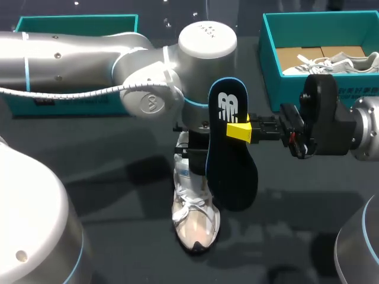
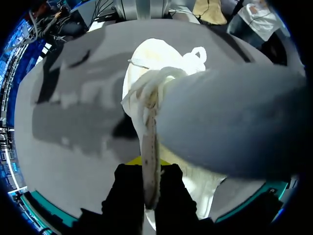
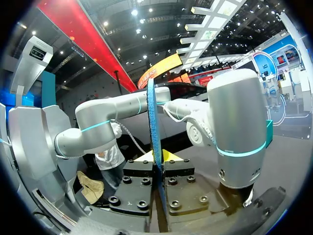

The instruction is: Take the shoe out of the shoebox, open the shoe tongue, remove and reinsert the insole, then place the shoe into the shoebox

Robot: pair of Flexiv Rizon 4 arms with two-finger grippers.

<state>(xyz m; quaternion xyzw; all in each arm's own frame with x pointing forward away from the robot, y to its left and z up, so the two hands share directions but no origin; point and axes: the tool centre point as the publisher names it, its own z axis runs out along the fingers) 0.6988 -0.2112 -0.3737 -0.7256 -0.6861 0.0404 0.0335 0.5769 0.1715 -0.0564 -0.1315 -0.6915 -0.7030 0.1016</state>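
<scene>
A white shoe (image 1: 194,220) stands on the dark table, toe toward the front edge. My left gripper (image 2: 150,162) is directly above it, shut on the shoe's tongue (image 2: 148,147), which it holds pulled up as a thin white strip. In the head view the insole mostly hides these fingers. The dark navy insole (image 1: 232,155) with a blue rim hangs upright just right of the shoe, its lower end beside the shoe's opening. My right gripper (image 1: 241,131) comes in from the right and is shut on the insole's middle. The right wrist view shows the insole (image 3: 153,127) edge-on between the fingers (image 3: 157,157).
The teal shoebox (image 1: 270,71) stands at the back right with a second white shoe (image 1: 331,63) inside. Another teal box part (image 1: 23,26) lies at the back left behind my left arm. Bare dark tabletop lies to either side of the shoe.
</scene>
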